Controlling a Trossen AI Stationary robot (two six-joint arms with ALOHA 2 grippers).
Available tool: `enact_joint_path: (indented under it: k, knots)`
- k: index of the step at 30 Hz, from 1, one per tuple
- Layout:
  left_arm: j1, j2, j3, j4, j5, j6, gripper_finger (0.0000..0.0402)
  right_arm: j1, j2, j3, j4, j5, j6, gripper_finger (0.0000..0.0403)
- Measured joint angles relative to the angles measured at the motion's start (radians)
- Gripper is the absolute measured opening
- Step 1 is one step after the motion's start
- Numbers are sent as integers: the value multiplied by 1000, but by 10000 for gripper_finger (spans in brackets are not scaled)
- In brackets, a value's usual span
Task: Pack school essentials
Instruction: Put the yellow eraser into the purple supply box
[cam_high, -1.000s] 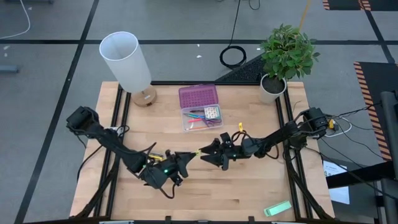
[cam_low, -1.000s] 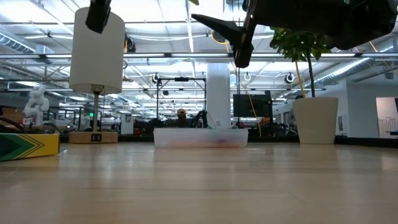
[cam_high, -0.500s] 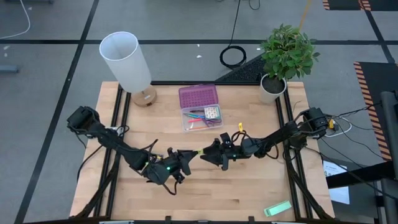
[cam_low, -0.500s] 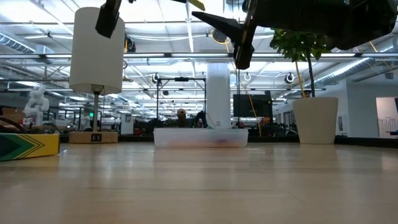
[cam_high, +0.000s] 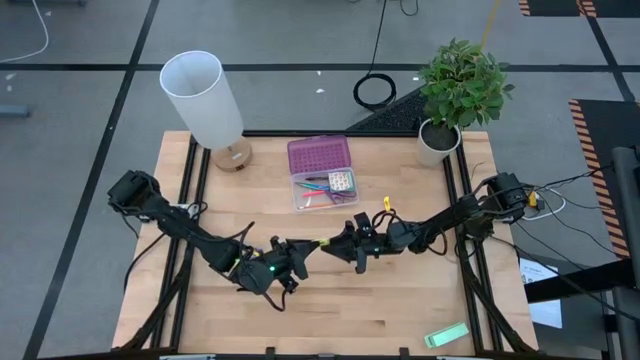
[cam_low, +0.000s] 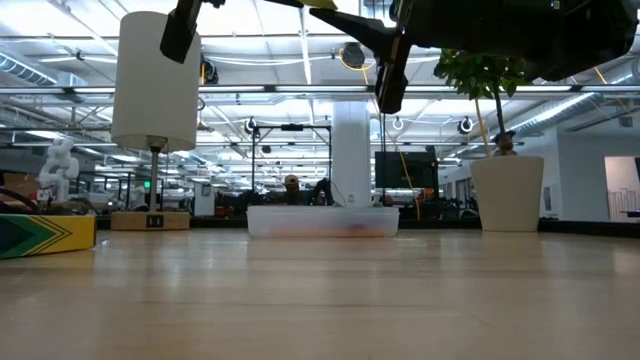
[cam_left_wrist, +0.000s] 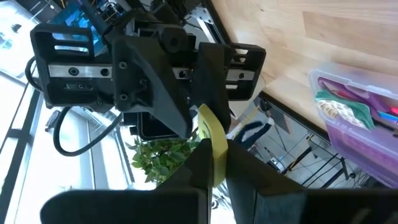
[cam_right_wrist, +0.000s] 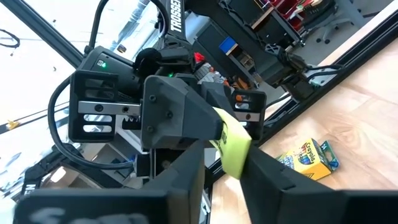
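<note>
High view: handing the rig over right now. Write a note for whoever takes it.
Left gripper: shut on the yellow piece, in the air mid-table.
Right gripper: closing on the same piece, tip to tip with the left, apparently mid-handover.
Case: open at the back, with pencils and a packet inside.
Crayon box: on the table, not packed.
Left to do: finish the handover, then put the piece and crayon box in the case.

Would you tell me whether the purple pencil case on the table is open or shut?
Open: in the high view the pencil case has its purple lid folded back, and pencils show in the clear tray.
</note>
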Motion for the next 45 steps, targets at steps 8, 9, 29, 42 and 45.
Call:
enact_joint_path:
  k: [8, 9, 29, 42, 45]
  knots:
    - [0, 0, 0, 0, 0, -12, 31, -5, 0, 0, 0, 0, -2, 37]
    - [0, 0, 0, 0, 0, -11, 31, -5, 0, 0, 0, 0, -2, 33]
    - [-37, 0, 1, -8, -1, 15, 31, -4, 0, 0, 21, -5, 28, 109]
    - [-29, 0, 0, -6, -1, 9, 31, -5, 0, 0, 14, -4, 16, 32]
    - [-29, 0, 0, -6, -2, -7, 31, -5, 0, 0, 14, -4, 2, 23]
